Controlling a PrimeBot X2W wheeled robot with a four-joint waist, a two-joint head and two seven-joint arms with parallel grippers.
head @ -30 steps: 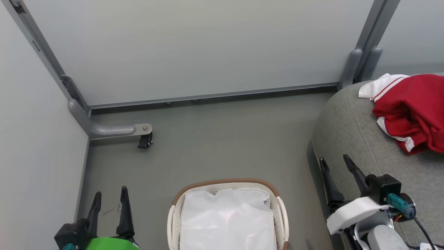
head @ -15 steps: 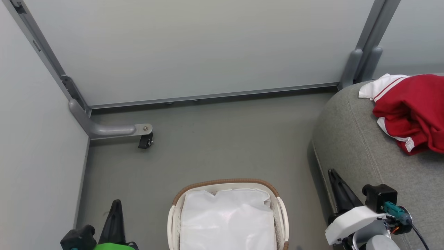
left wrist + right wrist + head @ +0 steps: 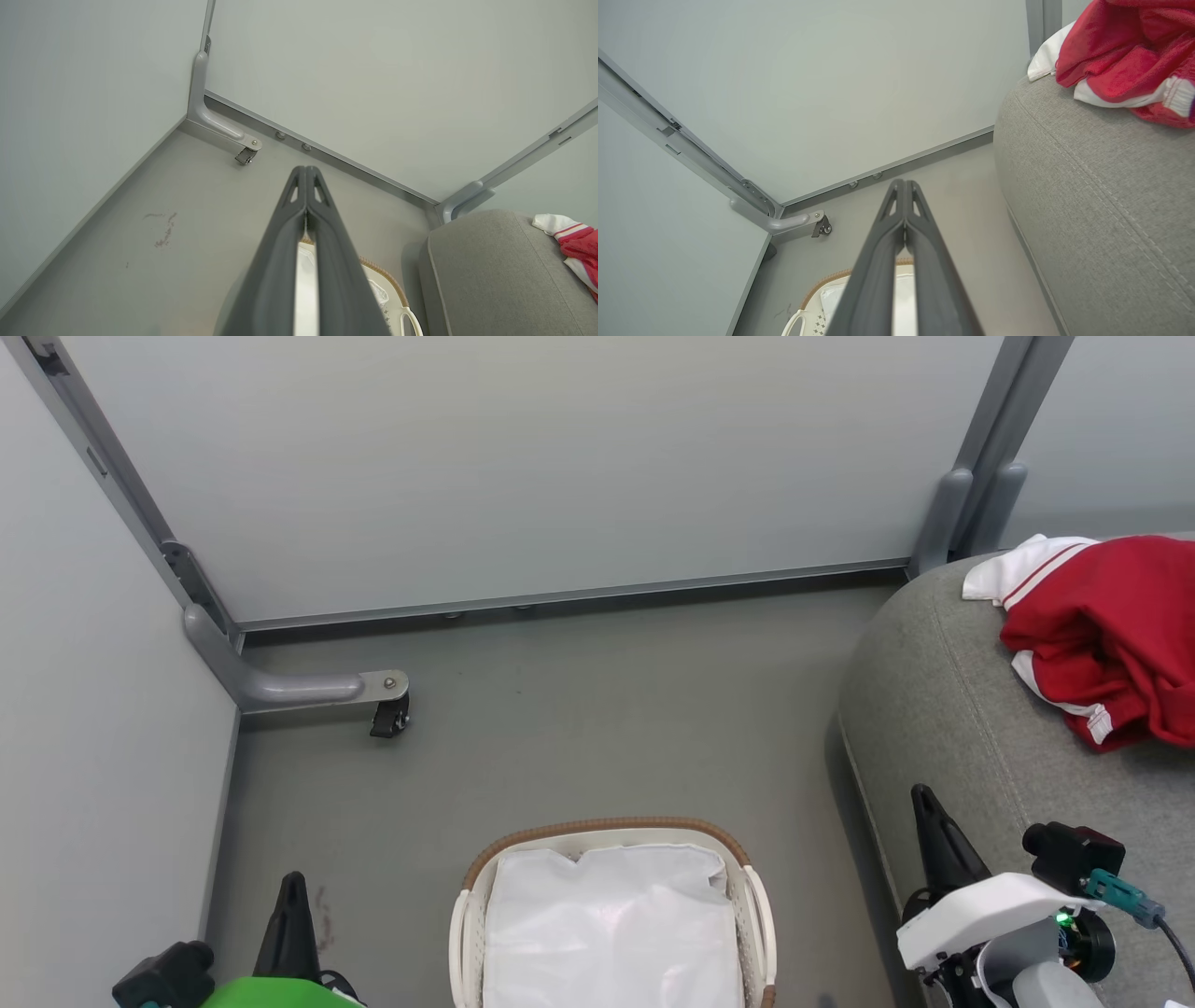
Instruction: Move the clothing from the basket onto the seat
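The red clothing with white striped cuffs lies bunched on the grey seat at the right, also seen as clothing on the seat and as clothing on the seat. The white basket with a brown rim stands on the floor at bottom centre, holding just its white liner. My left gripper is shut and empty at the lower left, fingertips together in its own view. My right gripper is shut and empty beside the seat's front edge.
Pale partition walls close the floor at the back and left. A grey metal foot with a castor juts out at the back left corner. Grey floor lies between the basket and the wall.
Both grippers have gone from open to shut, with nothing in them. Both have stayed roughly in place. The clothing and the basket have stayed put.
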